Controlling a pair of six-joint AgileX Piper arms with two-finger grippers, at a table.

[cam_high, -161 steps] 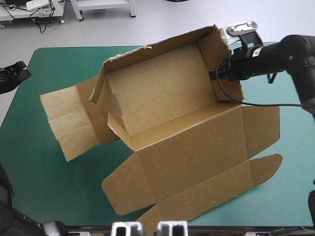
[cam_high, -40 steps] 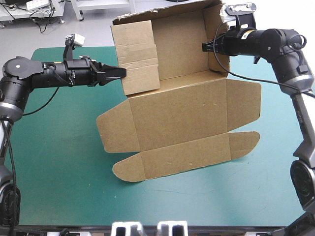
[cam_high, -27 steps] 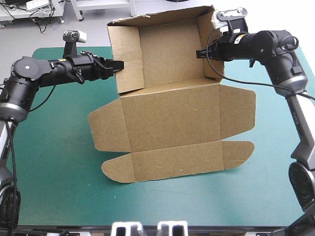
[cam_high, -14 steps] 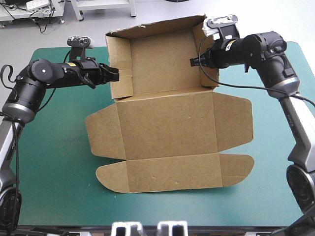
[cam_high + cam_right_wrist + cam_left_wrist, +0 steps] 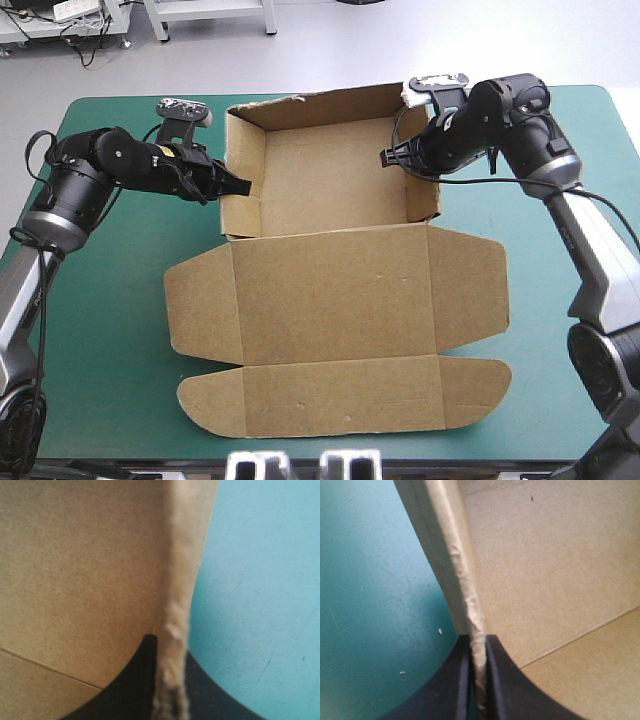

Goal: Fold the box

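Note:
The brown box (image 5: 340, 290) stands as an open tray at the far half of the table, with its lid flat toward the near edge. My left gripper (image 5: 238, 186) is shut on the tray's left wall. In the left wrist view that wall's edge (image 5: 465, 595) runs up from between the black fingers of the left gripper (image 5: 479, 680). My right gripper (image 5: 390, 158) is shut on the tray's right wall (image 5: 420, 165). The right wrist view shows that wall's edge (image 5: 177, 595) pinched in the right gripper (image 5: 169, 680), tray floor on one side, teal-green cover on the other.
The teal-green cover (image 5: 100, 330) shows bare on both sides of the lid. The lid's front flap (image 5: 345, 395) reaches close to the table's near edge. The tray's back wall (image 5: 320, 105) stands near the far edge.
Both grippers have brought the box down from a tilted, raised pose to rest on the table. The left gripper, apart from it just before, now grips the left wall. The lid slid nearer.

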